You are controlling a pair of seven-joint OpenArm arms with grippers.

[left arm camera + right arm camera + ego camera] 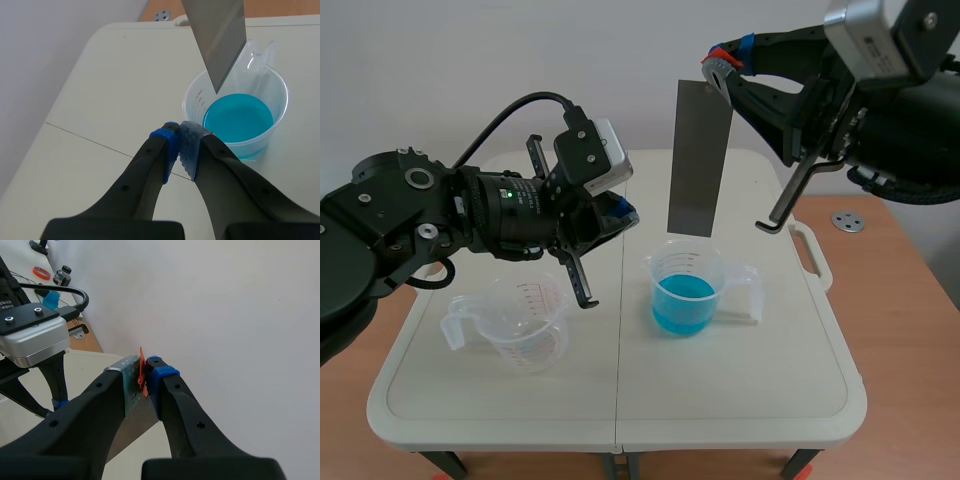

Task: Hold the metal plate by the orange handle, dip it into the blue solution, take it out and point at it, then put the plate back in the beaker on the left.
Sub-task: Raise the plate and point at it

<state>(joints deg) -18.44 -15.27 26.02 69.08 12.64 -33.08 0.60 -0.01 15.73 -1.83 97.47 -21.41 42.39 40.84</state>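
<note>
A grey metal plate point(700, 158) hangs upright in the air, its lower edge just above the beaker of blue solution point(684, 292). My right gripper point(719, 65) is shut on the plate's orange handle point(142, 374) at the top. My left gripper point(617, 215) is shut on nothing, its tips held level a short way left of the plate's lower part, apart from it. In the left wrist view the plate point(218, 35) hangs over the blue solution point(238, 119) ahead of my shut left gripper point(179, 139). An empty clear beaker point(524, 320) stands at the left.
The white folding table point(620, 400) has a seam down its middle. A small round metal fitting point(847, 221) lies on the wooden surface at the right. A white wall stands behind.
</note>
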